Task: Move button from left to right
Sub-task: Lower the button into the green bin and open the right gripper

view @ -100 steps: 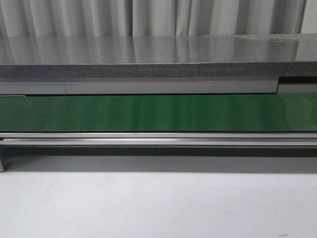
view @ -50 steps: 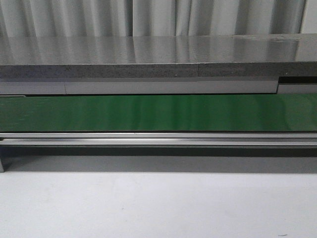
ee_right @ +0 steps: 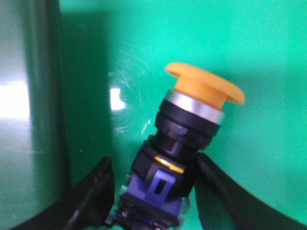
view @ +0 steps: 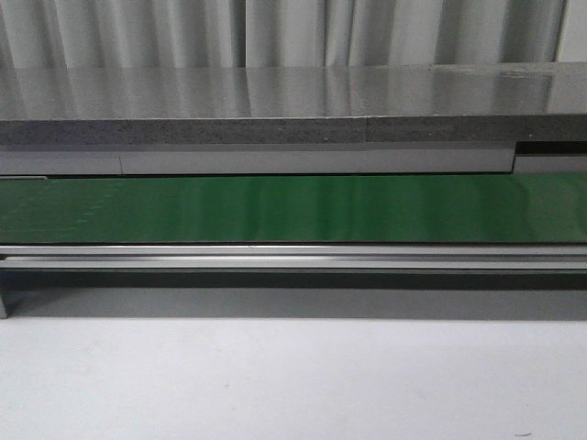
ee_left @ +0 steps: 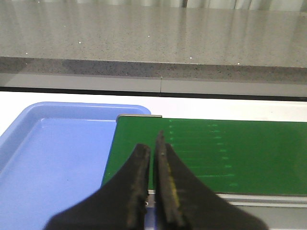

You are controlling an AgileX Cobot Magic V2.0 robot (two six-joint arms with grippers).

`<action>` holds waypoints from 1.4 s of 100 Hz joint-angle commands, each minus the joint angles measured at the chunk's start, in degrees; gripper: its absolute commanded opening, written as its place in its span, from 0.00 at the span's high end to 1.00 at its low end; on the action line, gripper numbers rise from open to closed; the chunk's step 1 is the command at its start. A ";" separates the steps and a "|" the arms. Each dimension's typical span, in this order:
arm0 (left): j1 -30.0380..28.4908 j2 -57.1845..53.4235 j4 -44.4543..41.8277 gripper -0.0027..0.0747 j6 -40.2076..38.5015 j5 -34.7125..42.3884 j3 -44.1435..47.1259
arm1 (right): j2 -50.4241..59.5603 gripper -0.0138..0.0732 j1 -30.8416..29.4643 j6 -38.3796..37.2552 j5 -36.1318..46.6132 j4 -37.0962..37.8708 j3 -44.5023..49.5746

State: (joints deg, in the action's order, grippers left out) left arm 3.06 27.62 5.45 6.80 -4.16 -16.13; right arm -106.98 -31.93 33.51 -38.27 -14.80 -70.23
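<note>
The button (ee_right: 192, 129) shows only in the right wrist view: a yellow-orange cap, a silver ring and a black and blue body, lying tilted on a green surface (ee_right: 259, 43). My right gripper (ee_right: 153, 162) is closed on its body. My left gripper (ee_left: 151, 141) is shut with nothing between its fingers, over the end of the green belt (ee_left: 230, 148). Neither gripper nor the button appears in the front view.
A light blue tray (ee_left: 57, 158) lies beside the belt's end under my left gripper. The green belt (view: 293, 209) runs across the front view on a metal frame (view: 293, 257), with a grey stone counter (view: 293, 92) behind it. A dark upright wall (ee_right: 33, 110) borders the green surface.
</note>
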 commanded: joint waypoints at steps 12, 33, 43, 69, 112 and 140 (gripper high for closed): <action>-0.04 0.16 0.34 0.96 -0.01 4.53 -1.62 | 2.83 0.27 -0.43 0.64 2.10 -1.30 -1.92; -0.04 0.16 0.34 0.96 -0.01 4.53 -1.62 | 3.53 0.19 -0.43 -1.93 3.30 -1.27 -1.92; -0.04 0.16 0.34 0.96 -0.01 4.53 -1.62 | 5.46 0.19 -0.43 -3.58 4.86 -1.32 -1.92; -0.04 0.16 0.34 0.96 -0.01 4.53 -1.62 | 12.43 0.19 3.83 -3.60 7.18 -9.03 -1.92; -0.04 0.16 0.34 0.96 -0.01 4.53 -1.62 | 23.74 0.20 21.61 -3.60 7.87 -11.36 -1.40; -0.04 0.16 0.34 0.96 -0.01 4.53 -1.62 | 37.71 0.20 28.72 -3.60 16.32 -11.56 9.97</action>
State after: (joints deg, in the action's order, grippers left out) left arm 3.06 27.62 5.45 6.80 -4.20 -16.13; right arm -75.61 -4.50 30.05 -28.34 -25.11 -62.64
